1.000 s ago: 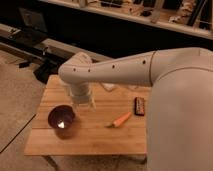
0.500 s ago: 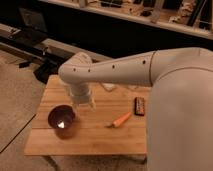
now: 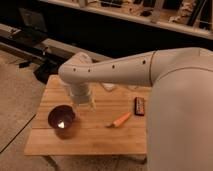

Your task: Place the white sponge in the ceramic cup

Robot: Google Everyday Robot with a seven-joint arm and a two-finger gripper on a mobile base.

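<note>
You are looking down on a wooden table (image 3: 90, 142), with the arm (image 3: 117, 70) reaching in from three o'clock across its far half. The gripper (image 3: 85, 104) hangs just past the middle of the table, towards nine o'clock, pointing downward. Its fingers are spread apart with nothing between them. The ceramic cup (image 3: 50, 117), dark and round, stands upright just beside the gripper at about eight o'clock from it, near the table's left edge. Inside the cup, low on its floor, you can see a small pale patch of reflected light; the white sponge (image 3: 61, 125) lies neither in the cup nor in the pincer. From the gripper, a carrot piece (image 3: 121, 120) lies at four o'clock, flat on the wood and well apart from the cup. A dark flat bar (image 3: 139, 106) rests at three o'clock, near the carrot's upper end. The white sponge (image 3: 108, 87) shows at one o'clock, partly under the arm.
</note>
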